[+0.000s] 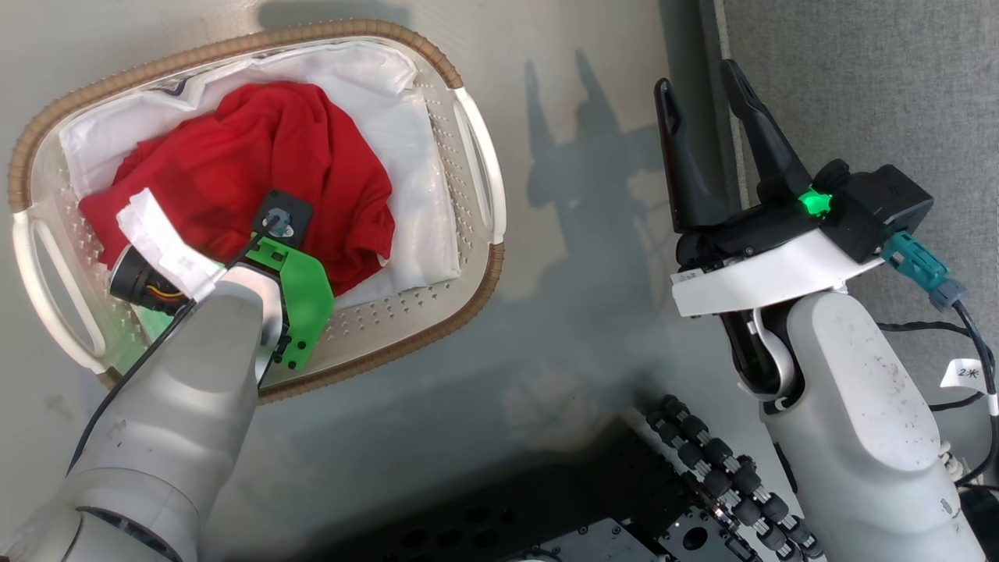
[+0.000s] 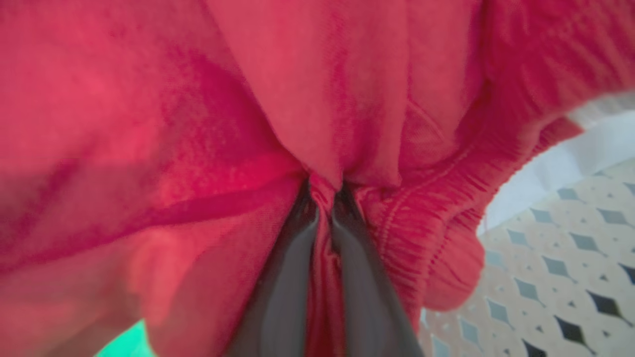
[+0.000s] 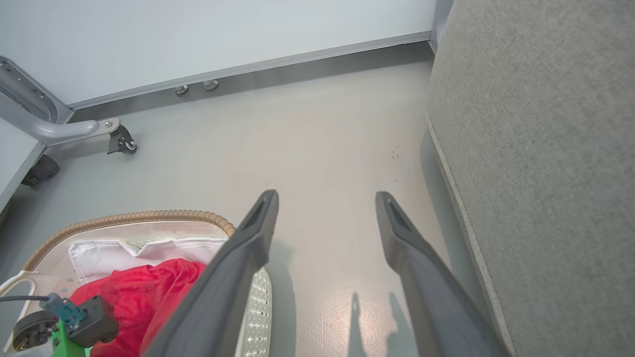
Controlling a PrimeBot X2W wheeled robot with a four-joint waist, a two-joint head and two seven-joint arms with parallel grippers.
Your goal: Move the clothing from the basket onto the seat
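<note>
Down inside the basket (image 1: pixel 234 47), the left gripper (image 2: pixel 325 186) was clamped on a fold of red clothing (image 1: pixel 257 164) lying on the white liner (image 1: pixel 421 156). Further right, the right gripper (image 1: pixel 698 78) hung spread open over the floor (image 1: pixel 577 328) beside the grey seat (image 1: pixel 858 78).

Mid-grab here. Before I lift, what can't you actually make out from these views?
Left claw tips: in the left wrist view they are buried in a blurred fold of the clothing.
Garment count: in the head view there is one red heap, and its folds would hide any second piece.
Basket near-left corner: in the head view it sits behind the left forearm.
Seat: its extent is cut off by the right edge in the head and right wrist views.
</note>
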